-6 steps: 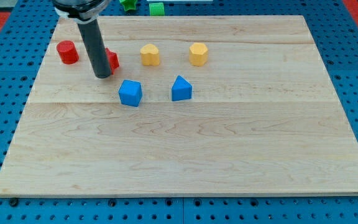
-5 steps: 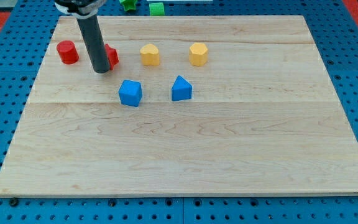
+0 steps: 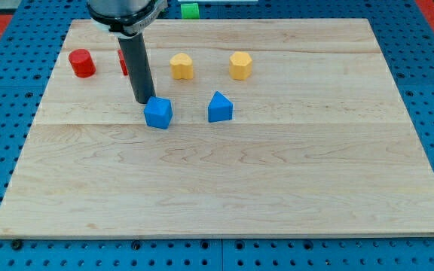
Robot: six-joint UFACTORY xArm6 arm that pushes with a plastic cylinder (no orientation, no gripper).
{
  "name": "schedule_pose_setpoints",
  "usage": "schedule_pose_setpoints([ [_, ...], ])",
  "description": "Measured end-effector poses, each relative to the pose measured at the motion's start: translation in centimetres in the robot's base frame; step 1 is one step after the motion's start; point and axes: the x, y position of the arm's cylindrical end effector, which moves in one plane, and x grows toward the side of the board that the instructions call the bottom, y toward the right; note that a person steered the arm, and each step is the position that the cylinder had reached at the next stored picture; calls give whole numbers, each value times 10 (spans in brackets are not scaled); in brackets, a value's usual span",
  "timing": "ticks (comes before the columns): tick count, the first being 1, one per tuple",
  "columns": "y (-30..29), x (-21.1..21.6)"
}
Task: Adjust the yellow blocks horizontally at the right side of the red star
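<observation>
Two yellow blocks sit in a row near the view's top: one (image 3: 181,66) right of the rod, the other (image 3: 240,65) further right. The red star (image 3: 124,62) is mostly hidden behind the dark rod; only its left edge shows. My tip (image 3: 143,101) rests on the board just below the star, touching or nearly touching the top left of the blue cube (image 3: 157,113). The nearer yellow block lies up and to the right of my tip.
A red cylinder (image 3: 81,63) stands left of the star. A blue pointed block (image 3: 219,108) lies right of the blue cube. A green block (image 3: 191,10) sits beyond the wooden board's (image 3: 224,188) top edge.
My tip has moved right and toward the view's bottom, from the star's left side to the blue cube's top left corner. The blocks have not visibly moved.
</observation>
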Motion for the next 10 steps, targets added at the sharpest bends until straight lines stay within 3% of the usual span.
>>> schedule_pose_setpoints([
  [4, 96, -37],
  [5, 60, -37],
  [6, 58, -63],
  [7, 90, -48],
  [8, 161, -45],
  [10, 189, -62],
])
